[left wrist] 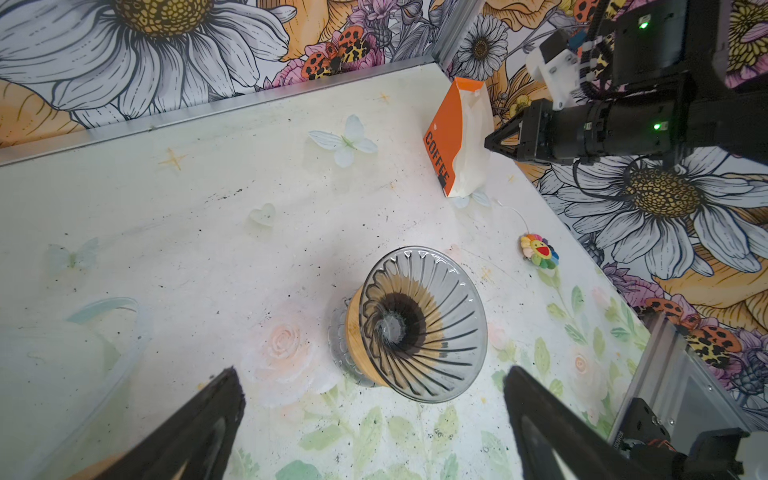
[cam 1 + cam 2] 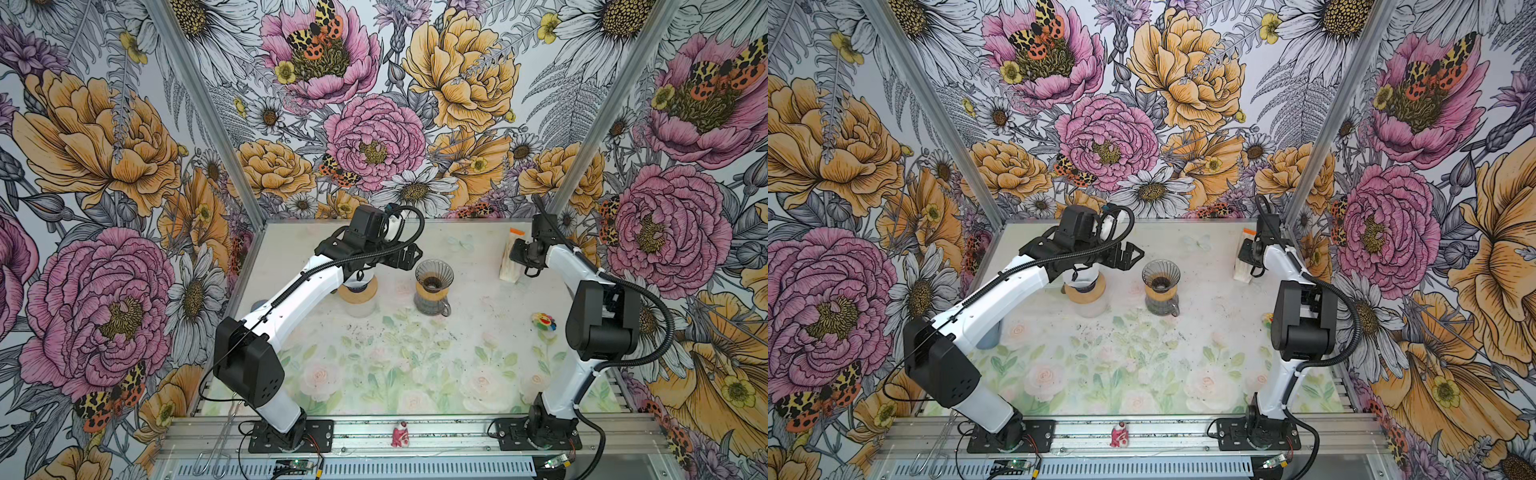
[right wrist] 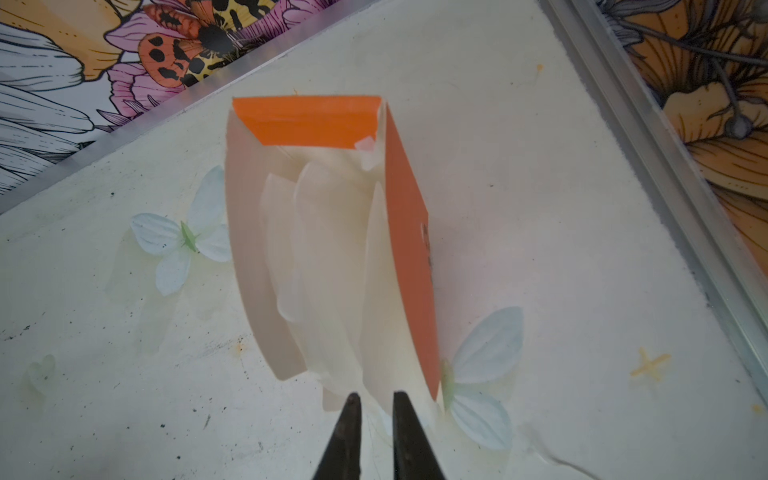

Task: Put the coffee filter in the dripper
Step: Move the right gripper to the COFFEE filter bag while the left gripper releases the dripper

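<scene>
Orange box (image 1: 446, 137): "COFFEE", left wrist only.
Filters (image 3: 328, 249): right wrist only.
My left gripper (image 1: 372, 376): wide.
My right gripper (image 3: 377, 397): narrow, grip unclear.

The word "COFFEE" is printed in dark capitals down the orange side of the box (image 1: 446, 137), as seen in the left wrist view. Smaller print on that side, caught in the right wrist view, cannot be read.

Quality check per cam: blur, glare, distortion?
In both top views: even light, faint shadows, floral walls splayed by the wide lens. Left wrist: strong barrel bend, left gripper blurred up close, dripper sharp. Right wrist: filter box clear, right gripper dark and soft; no glare.
</scene>
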### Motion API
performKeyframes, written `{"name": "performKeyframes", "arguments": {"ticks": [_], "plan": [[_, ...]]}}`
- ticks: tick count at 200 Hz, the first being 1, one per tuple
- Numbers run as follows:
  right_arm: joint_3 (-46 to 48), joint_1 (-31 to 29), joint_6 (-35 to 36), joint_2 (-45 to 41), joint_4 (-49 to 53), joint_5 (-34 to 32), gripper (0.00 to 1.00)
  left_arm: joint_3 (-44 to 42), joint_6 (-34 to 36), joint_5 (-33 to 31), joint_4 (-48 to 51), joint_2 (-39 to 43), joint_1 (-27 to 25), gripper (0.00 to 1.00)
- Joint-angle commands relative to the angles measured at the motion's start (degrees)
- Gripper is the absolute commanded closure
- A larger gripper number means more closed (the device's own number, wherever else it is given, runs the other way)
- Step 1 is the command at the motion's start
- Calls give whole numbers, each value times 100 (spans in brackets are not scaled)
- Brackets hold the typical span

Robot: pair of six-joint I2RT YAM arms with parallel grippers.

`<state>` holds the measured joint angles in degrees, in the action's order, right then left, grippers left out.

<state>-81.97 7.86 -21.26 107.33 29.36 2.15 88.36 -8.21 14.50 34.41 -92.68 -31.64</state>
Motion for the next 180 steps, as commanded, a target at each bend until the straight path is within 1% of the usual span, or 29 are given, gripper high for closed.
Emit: {"name": "performKeyframes", "arguments": {"ticks": [1, 17, 52, 72, 134, 176, 180], "plan": [[-171, 39, -45, 210, -129, -34, 83, -38, -93, -42, -137, -45, 55, 1], [-196, 44, -36, 285, -145, -26, 84, -38, -102, -23, -134, -65, 71, 1], [-188, 37, -83, 329, -194, 67, 92, -39, -138, 0, -137, -107, 70, 1], [-106, 24, -130, 207, -192, 93, 96, -29, -155, 9, -137, -132, 70, 1], [315, -4, -445, -266, -172, 111, 100, 83, -172, 115, -134, -291, 74, 1], [447, -26, -472, -397, -168, 137, 100, 77, -172, 143, -137, -312, 70, 1], [459, -27, -468, -422, -168, 135, 98, 76, -181, 147, -130, -319, 70, 1]]}}
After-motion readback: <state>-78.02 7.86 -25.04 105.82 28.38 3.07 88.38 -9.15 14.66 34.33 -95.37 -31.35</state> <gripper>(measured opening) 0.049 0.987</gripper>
